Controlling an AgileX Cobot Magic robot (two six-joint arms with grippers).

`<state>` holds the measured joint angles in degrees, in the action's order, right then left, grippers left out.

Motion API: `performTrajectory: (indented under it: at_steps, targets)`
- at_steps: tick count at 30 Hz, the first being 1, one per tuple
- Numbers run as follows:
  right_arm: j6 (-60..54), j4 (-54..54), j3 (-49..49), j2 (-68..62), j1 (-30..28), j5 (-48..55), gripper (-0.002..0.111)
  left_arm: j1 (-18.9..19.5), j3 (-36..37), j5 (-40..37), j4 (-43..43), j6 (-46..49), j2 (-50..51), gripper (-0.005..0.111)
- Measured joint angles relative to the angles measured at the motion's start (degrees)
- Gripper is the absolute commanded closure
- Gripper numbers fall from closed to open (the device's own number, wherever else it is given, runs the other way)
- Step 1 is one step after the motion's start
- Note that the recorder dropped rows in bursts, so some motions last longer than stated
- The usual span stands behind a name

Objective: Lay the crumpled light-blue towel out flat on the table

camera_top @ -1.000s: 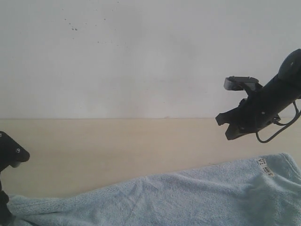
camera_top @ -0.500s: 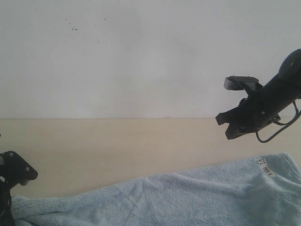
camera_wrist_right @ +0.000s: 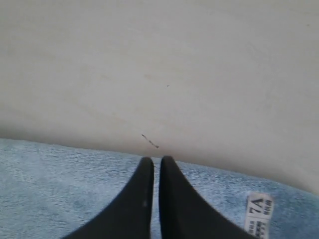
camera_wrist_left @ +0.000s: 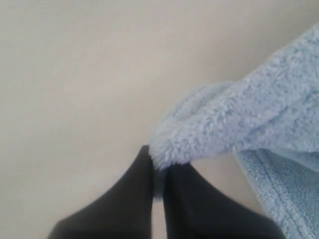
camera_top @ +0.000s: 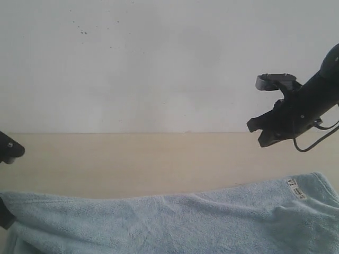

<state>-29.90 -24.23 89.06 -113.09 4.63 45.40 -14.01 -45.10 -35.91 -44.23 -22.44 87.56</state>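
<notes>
Overall, the table is a plain beige surface backed by a white wall. The towel lies on it, long axis running left to right, with its white tag at the right end. The left pincer is clamped on a towel fold. The right pincer hangs raised, fingers together, holding nothing.
</notes>
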Motion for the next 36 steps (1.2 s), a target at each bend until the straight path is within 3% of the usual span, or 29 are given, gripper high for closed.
performTrajectory:
  at_steps: [2,6,7,14,24,30,32,36]
  targets:
    - [3.16,4.51,0.00,-0.01,0.00,-1.35,0.093,0.00,0.00,0.02,0.77,0.00,-2.40,0.103]
    - [9.96,14.47,0.00,-0.01,0.00,-4.05,0.052,0.00,0.00,-0.26,2.35,0.11,-6.90,0.103]
    - [11.43,16.29,0.00,-0.12,-0.25,-4.35,0.049,0.00,0.00,-0.26,3.27,0.62,-7.73,0.103]
    - [16.39,18.75,0.00,-4.41,-4.75,-4.90,0.075,0.00,0.00,-0.51,13.14,8.51,-8.91,0.103]
    - [11.76,13.93,-0.81,-7.18,-5.17,0.44,0.076,0.00,0.00,1.14,14.96,10.63,-9.04,0.103]
    - [10.58,12.54,-9.51,-1.19,-5.17,-0.85,0.077,0.00,0.00,1.82,14.96,10.63,-9.04,0.103]
    - [10.45,12.04,-14.24,1.50,-5.17,-2.34,0.083,0.00,0.00,1.89,14.96,10.63,-9.04,0.103]
    - [10.32,11.60,-22.53,6.76,-5.17,-6.56,0.109,0.00,0.00,1.89,14.96,10.63,-9.04,0.103]
